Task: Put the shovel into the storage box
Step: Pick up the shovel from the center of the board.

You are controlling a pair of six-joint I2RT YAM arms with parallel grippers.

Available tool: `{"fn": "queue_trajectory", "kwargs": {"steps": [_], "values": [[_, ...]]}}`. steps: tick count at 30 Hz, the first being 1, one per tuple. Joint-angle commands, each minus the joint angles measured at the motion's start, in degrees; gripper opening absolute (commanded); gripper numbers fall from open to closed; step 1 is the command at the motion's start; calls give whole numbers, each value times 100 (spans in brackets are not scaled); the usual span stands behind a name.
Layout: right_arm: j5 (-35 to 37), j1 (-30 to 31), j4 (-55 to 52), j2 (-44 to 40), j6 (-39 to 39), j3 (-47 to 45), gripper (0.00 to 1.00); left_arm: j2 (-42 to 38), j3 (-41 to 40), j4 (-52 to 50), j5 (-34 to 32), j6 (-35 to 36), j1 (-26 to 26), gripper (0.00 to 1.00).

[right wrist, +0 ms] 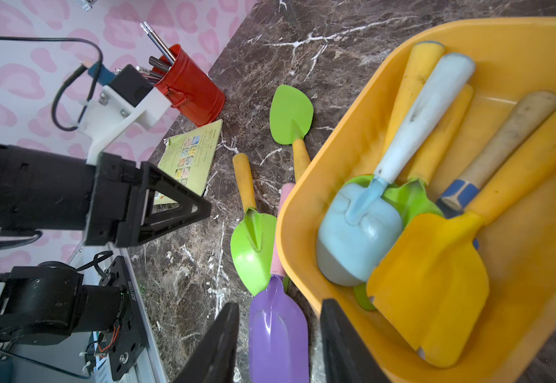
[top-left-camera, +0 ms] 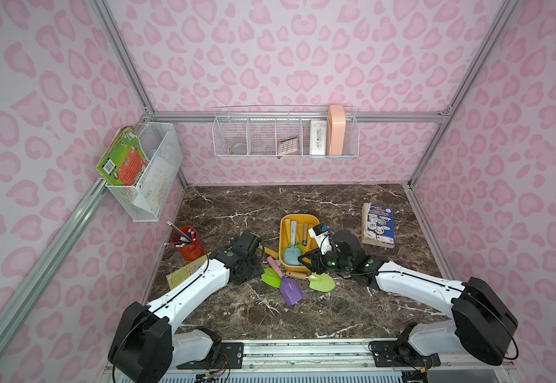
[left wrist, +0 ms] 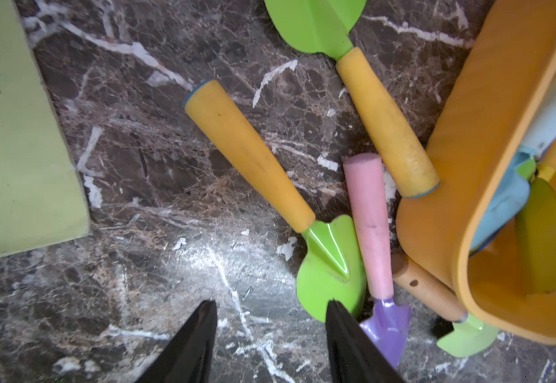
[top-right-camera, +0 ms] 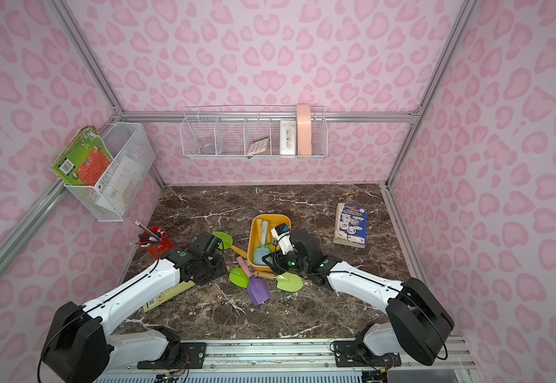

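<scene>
The yellow-orange storage box (top-left-camera: 283, 232) (right wrist: 518, 49) sits mid-table and holds several toy shovels, among them a light blue one (right wrist: 359, 232) and a yellow one (right wrist: 432, 285). Left of and in front of it, loose shovels lie on the marble: a green one with a yellow handle (left wrist: 246, 156), a purple one with a pink handle (top-left-camera: 290, 290) (left wrist: 369, 225), another green one (top-right-camera: 222, 239) and a wooden-handled green one (top-left-camera: 322, 282). My left gripper (left wrist: 271, 303) hangs open over bare marble beside the green blade. My right gripper (right wrist: 279, 305) is open at the box's near end, holding nothing.
A red pen cup (top-left-camera: 188, 243) and a yellow-green booklet (top-left-camera: 183, 273) lie by the left arm. A blue-covered book (top-left-camera: 378, 224) lies to the right of the box. White wire baskets hang on the back wall (top-left-camera: 285, 136) and the left wall (top-left-camera: 147, 169).
</scene>
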Motion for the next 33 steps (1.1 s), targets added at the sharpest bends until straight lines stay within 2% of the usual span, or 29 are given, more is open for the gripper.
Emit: {"fn": "queue_trajectory", "kwargs": {"steps": [1, 12, 21, 28, 33], "values": [[131, -61, 147, -150, 100, -116, 43, 329, 125, 163, 55, -233, 62, 56], [120, -167, 263, -315, 194, -327, 43, 1279, 459, 498, -14, -366, 186, 54], [85, -169, 372, -280, 239, -415, 43, 1890, 653, 618, -29, -304, 236, 49], [42, -188, 465, -222, 296, -440, 43, 2013, 587, 717, 43, -298, 255, 42], [33, -186, 486, -219, 325, -448, 43, 1792, 606, 623, -77, -178, 257, 35]]}}
